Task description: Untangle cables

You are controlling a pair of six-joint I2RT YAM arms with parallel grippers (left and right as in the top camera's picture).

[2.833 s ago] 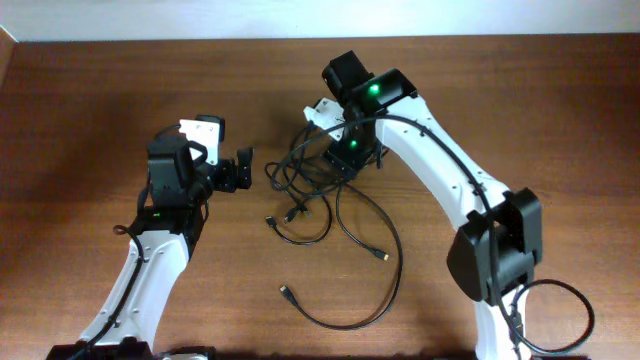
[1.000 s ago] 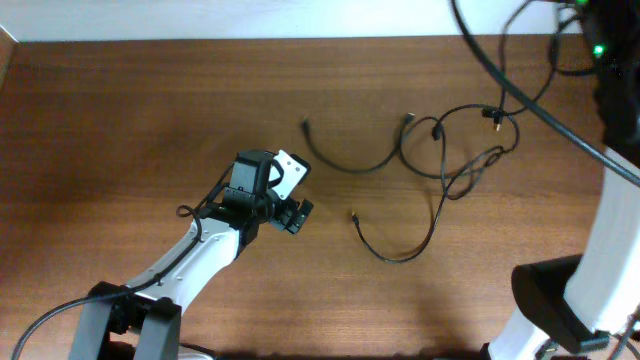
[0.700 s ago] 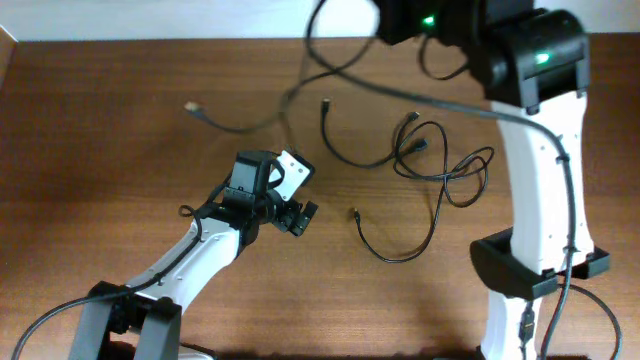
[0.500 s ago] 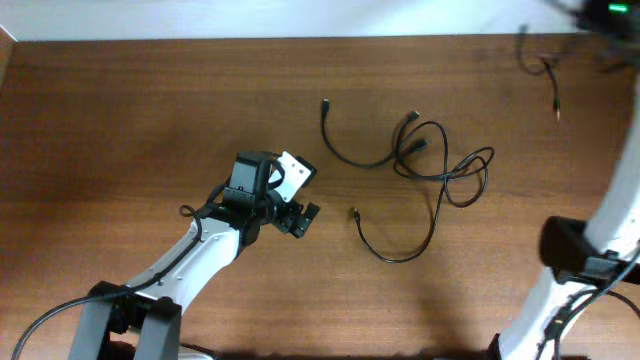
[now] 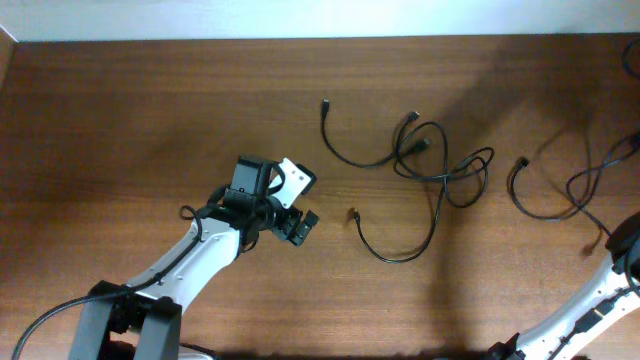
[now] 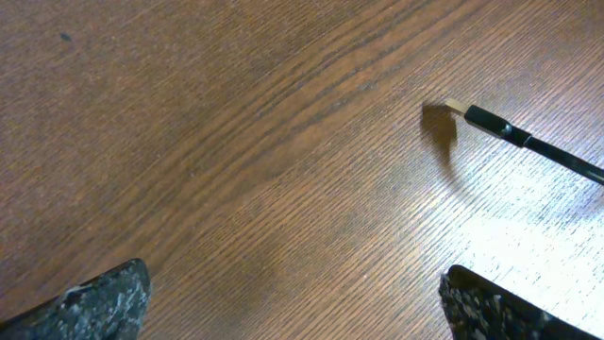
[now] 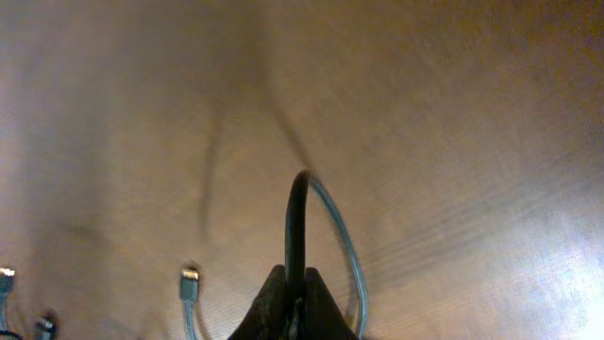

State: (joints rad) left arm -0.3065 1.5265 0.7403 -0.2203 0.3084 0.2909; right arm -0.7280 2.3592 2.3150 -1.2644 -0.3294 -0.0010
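Several thin black cables lie on the wooden table. A tangled loop [image 5: 442, 165] sits at centre right, with a curved strand [image 5: 352, 160] to its left and another strand [image 5: 395, 255] below it. A further cable [image 5: 590, 185] loops at the right edge. My left gripper [image 5: 297, 225] [image 6: 294, 307] is open low over bare wood. A gold-tipped plug [image 6: 467, 113] lies ahead of it to the right. My right gripper [image 7: 295, 288] is shut on a black cable [image 7: 296, 222], high above the table. It is out of the overhead view.
The table's far edge meets a pale wall at the top. Part of my right arm [image 5: 625, 245] shows at the right edge. Far below the right gripper are blurred plug ends [image 7: 190, 280] on the wood.
My right arm swept across the back of the table and off to the right, carrying a cable with it. That cable now loops at the right edge. The left arm moved a shorter way and came down.
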